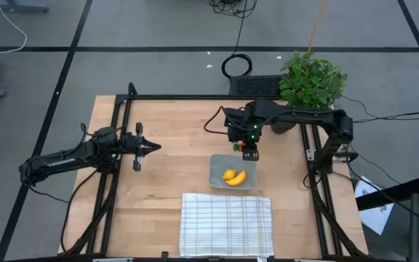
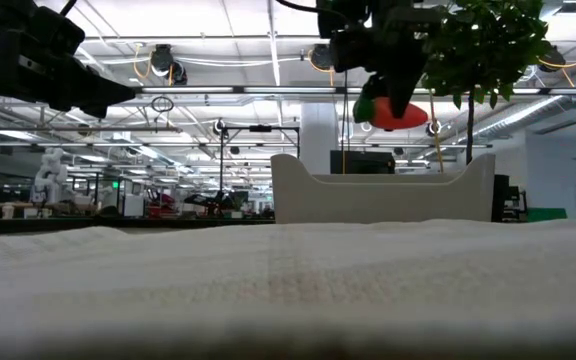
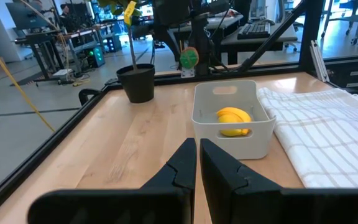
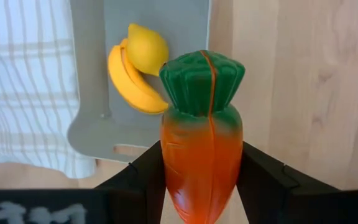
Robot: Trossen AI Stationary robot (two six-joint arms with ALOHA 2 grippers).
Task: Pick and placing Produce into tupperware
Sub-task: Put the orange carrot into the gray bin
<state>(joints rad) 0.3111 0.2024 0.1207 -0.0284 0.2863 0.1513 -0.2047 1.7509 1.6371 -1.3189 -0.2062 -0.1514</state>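
The tupperware [image 1: 218, 169] stands on the table just beyond the white checked cloth [image 1: 226, 224]. The banana [image 4: 129, 84] and the lemon [image 4: 148, 48] lie inside it. My right gripper [image 1: 249, 151] is shut on the orange carrot with green top [image 4: 202, 162], held above the tupperware's far right corner. In the low view the carrot [image 2: 398, 113] hangs well above the tupperware's rim [image 2: 383, 185]. My left gripper [image 1: 151, 147] waits shut and empty over the table's left half. My right gripper pinches the carrot's orange body [image 4: 173, 174] between its two fingers [image 4: 263, 180], one on each side. The green top [image 4: 202, 81] sticks out past the fingertips. The carrot is lifted clear of the table and the tupperware.
A leafy potted plant [image 1: 311, 80] in a black pot stands at the table's far right corner. A black frame [image 1: 122, 124] runs along the table's edges. Bare wood lies between the two arms.
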